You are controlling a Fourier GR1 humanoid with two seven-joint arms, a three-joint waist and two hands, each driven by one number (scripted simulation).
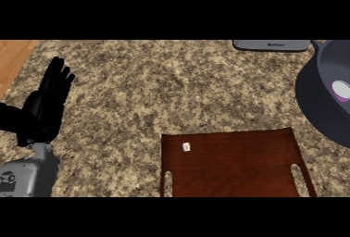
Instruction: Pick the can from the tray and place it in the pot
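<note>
The brown wooden tray (239,162) lies at the lower middle of the counter, and only a tiny white speck (186,146) shows on it near its left edge. At the right edge stands the dark pot (318,104), partly cut off. Inside it shows a small round object (340,89), white with a purple rim, which looks like the can's end. My left hand (46,104) is at the far left, open with fingers pointing up, resting and far from both tray and pot. My right hand shows nowhere.
A flat grey device (271,45) lies at the counter's far edge, just left of the pot. A strip of wooden floor (14,55) shows at the upper left beyond the speckled granite counter (171,88).
</note>
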